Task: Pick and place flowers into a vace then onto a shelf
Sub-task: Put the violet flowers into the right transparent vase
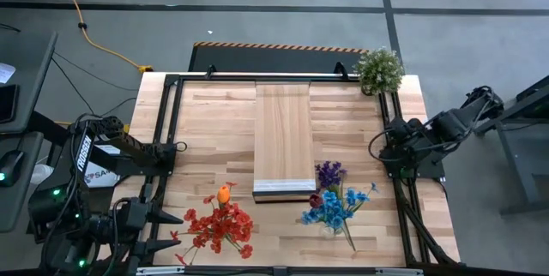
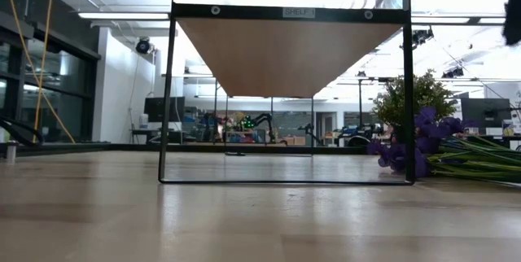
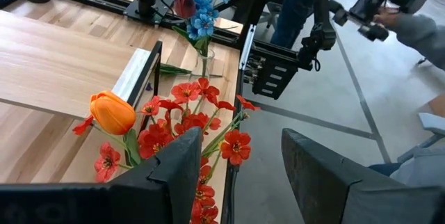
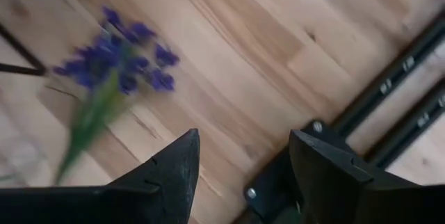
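The left gripper (image 1: 167, 225) sits at the near left corner of the worktop (image 1: 214, 130), its arm folded low beside the worktop's left edge. In the left wrist view its two dark fingers (image 3: 174, 175) stand spread apart with nothing between them, pointing across the red flowers (image 3: 188, 123) and the orange tulip (image 3: 111, 111) that stand just beyond the tips.

The right gripper (image 1: 390, 152) hangs over the right edge of the worktop, its arm reaching in from the right side with the elbow bent and the wrist turned toward the worktop. Its fingers (image 4: 174, 175) are also spread and empty, angled down at the bare wood and the black frame rail (image 4: 389, 85); a purple flower (image 4: 118, 64) lies on the wood ahead of them, apart from the tips.

The shelf (image 1: 283, 135) stands in the middle of the worktop on a black frame, its pale front edge facing the near side. Nothing rests on it. The red flowers and the orange tulip stand upright near the front, left of the shelf. The blue flowers and a dark maroon head (image 1: 316, 200) stand upright in a bunch, and the purple flowers lie on the worktop, just right of the shelf's front edge. A small clear vase (image 3: 206, 62) shows among the blue stems in the left wrist view.

A bushy potted plant (image 1: 378, 69) stands at the far right corner.
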